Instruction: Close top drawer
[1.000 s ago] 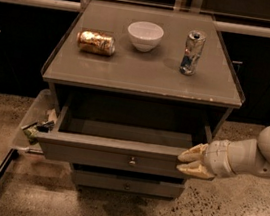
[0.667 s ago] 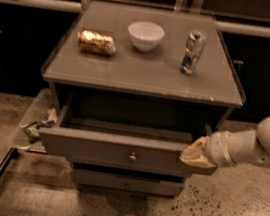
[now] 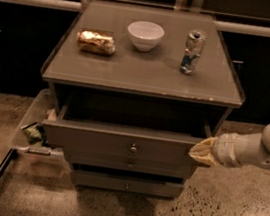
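Note:
The top drawer [image 3: 119,142] of the grey-brown cabinet stands partly pulled out, its plain front showing a small round metal knob [image 3: 133,148] at centre. Its inside is dark and looks bare. My gripper [image 3: 200,151] reaches in from the right on a pale arm and touches the right end of the drawer front. Two shorter drawer fronts [image 3: 126,183] sit below, pushed in.
On the cabinet top [image 3: 145,76] lie a crushed gold can [image 3: 96,42], a white bowl [image 3: 145,35] and an upright silver-blue can [image 3: 192,52]. A clear bin with litter [image 3: 34,130] stands at the cabinet's left. A dark counter runs behind. The floor is speckled.
The drawer has slid in towards the cabinet, less of its inside showing. My gripper has moved with it, staying against the front's right end.

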Tool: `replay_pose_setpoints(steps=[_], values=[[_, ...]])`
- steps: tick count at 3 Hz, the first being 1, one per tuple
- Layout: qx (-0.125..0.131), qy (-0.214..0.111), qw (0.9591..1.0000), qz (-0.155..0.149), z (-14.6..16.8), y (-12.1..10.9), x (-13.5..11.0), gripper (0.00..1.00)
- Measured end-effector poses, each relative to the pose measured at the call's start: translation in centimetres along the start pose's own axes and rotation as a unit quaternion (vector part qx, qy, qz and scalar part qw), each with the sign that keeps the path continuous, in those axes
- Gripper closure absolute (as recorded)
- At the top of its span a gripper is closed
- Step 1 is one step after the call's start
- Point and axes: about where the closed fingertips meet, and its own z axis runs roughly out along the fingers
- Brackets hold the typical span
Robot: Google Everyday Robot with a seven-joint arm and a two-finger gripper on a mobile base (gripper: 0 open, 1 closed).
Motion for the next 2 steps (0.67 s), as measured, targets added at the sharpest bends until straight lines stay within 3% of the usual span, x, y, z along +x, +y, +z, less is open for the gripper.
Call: replay_pose_setpoints(steps=[2], values=[[0.0,0.0,1.0,0.0,-0.02,0.07,0.0,0.34]])
